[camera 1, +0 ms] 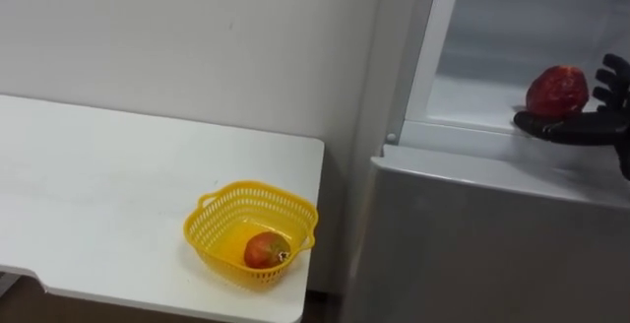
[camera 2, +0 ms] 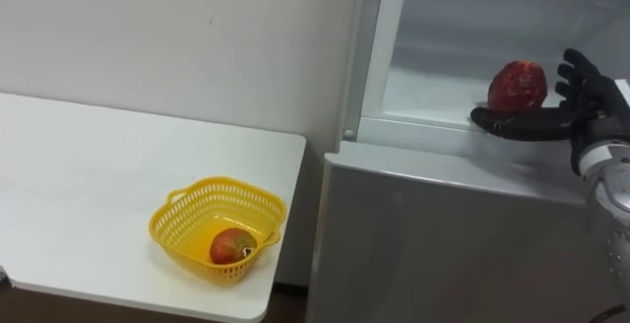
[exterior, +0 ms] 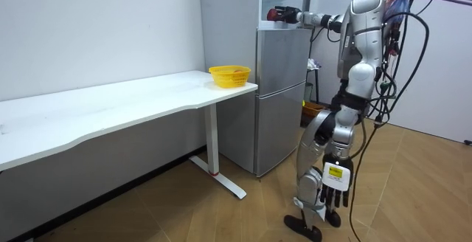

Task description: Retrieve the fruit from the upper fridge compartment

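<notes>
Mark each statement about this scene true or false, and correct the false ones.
1. The right hand reaches for a red fruit at the open upper fridge compartment. True.
2. The yellow basket is empty. False: one fruit lies in it.
3. The basket stands on the white table, near the corner beside the fridge. True.
4. The left hand rests on the table. False: it hangs low beside the robot's leg.

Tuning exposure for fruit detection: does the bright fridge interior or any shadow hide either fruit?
Left eye view: the upper fridge compartment glows pale, yet the red fruit by the dark right hand stands out. Right eye view: the yellow basket is evenly lit, the fruit inside plain. Room view: flat light, left hand hanging low, shade under the table.
</notes>
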### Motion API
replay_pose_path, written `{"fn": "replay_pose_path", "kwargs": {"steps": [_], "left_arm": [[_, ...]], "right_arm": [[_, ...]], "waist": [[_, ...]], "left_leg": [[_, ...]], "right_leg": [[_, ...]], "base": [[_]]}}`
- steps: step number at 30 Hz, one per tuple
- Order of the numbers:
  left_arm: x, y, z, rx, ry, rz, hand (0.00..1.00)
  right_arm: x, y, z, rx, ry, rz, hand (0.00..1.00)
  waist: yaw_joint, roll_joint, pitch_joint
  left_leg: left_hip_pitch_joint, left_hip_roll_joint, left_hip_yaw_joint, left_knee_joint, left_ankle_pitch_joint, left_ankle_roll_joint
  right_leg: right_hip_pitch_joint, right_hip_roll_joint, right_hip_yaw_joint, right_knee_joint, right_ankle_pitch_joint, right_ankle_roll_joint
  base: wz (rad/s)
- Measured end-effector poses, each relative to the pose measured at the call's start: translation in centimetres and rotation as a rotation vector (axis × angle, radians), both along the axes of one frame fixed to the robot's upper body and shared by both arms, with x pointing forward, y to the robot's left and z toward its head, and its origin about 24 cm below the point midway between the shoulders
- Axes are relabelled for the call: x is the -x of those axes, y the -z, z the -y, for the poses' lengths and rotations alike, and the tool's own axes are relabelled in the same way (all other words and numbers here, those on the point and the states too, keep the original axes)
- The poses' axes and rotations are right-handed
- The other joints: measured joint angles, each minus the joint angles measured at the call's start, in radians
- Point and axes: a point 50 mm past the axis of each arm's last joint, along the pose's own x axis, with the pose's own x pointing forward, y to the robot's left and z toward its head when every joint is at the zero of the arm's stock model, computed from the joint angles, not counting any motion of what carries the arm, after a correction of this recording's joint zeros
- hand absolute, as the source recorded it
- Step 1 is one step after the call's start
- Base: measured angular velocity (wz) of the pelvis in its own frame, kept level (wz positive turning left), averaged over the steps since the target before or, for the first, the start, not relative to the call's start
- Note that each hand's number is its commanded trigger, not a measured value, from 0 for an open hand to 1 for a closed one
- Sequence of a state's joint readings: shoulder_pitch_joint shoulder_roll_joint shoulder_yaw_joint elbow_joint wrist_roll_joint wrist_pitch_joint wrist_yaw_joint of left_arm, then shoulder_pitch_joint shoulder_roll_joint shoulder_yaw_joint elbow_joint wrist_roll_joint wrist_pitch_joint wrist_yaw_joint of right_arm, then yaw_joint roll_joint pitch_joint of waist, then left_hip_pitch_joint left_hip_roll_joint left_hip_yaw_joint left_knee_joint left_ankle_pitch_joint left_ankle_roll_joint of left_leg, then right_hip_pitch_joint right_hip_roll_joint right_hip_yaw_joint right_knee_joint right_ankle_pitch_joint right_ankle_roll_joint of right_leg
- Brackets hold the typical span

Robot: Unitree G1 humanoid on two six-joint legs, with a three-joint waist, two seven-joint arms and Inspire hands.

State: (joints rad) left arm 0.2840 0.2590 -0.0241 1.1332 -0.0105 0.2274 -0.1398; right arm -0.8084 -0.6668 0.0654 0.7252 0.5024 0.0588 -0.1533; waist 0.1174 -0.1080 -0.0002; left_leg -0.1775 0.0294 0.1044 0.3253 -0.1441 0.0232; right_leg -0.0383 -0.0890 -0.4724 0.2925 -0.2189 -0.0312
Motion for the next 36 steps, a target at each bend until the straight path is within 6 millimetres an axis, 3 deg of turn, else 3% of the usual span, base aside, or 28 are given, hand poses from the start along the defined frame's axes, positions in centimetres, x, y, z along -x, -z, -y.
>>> {"fn": "replay_pose_path", "kwargs": {"steps": [6,9,19,20,21,22,36], "left_arm": [[-0.1,0.0,0.0,0.004,-0.039,0.01,0.0],[-0.3,0.1,0.2,0.014,-0.061,0.019,0.0],[-0.2,0.1,0.4,0.022,-0.075,0.016,0.0],[-0.2,0.1,0.4,0.022,-0.083,0.018,0.0],[-0.2,0.1,0.5,0.021,-0.092,0.021,0.0],[-0.2,0.1,0.5,0.02,-0.093,0.021,0.0],[-0.6,0.2,0.5,0.017,-0.079,0.023,0.0]], "right_arm": [[-0.3,-0.4,-0.5,0.007,0.006,0.011,0.0],[-0.5,-0.6,-0.5,-0.005,0.009,0.016,0.0],[-1.0,-1.0,-0.9,-0.038,0.004,0.031,0.0],[-1.0,-0.9,-1.0,-0.039,0.003,0.033,0.18],[-1.0,-1.0,-1.0,-0.039,0.001,0.038,0.66],[-1.0,-1.0,-1.1,-0.039,-0.001,0.041,1.0],[-1.1,-1.2,-1.5,-0.019,-0.023,0.069,1.0]], "waist": [[0.005,-0.002,0.0031],[0.026,-0.001,0.004],[0.051,-0.001,0.0075],[0.051,-0.002,0.008],[0.051,-0.002,0.0089],[0.051,-0.003,0.0099],[0.062,-0.012,0.0157]], "left_leg": [[-0.028,0.011,0.001,0.013,0.002,-0.008],[-0.028,0.013,0.009,0.011,0.004,-0.012],[-0.034,0.022,0.025,0.002,0.011,-0.02],[-0.035,0.024,0.025,0.003,0.011,-0.02],[-0.036,0.026,0.025,0.004,0.012,-0.021],[-0.037,0.027,0.025,0.004,0.013,-0.023],[-0.055,0.029,0.025,0.004,0.017,-0.028]], "right_leg": [[-0.037,0.004,0.006,0.014,-0.001,-0.016],[-0.052,0.007,0.025,0.022,0.001,-0.023],[-0.067,0.015,0.046,0.021,0.01,-0.032],[-0.068,0.017,0.046,0.02,0.01,-0.033],[-0.068,0.018,0.046,0.018,0.011,-0.035],[-0.069,0.019,0.046,0.018,0.011,-0.037],[-0.1,0.02,0.053,0.036,0.009,-0.048]], "base": [[-0.03],[-0.16],[-0.1],[0.0],[0.0],[0.0],[-0.02]]}}
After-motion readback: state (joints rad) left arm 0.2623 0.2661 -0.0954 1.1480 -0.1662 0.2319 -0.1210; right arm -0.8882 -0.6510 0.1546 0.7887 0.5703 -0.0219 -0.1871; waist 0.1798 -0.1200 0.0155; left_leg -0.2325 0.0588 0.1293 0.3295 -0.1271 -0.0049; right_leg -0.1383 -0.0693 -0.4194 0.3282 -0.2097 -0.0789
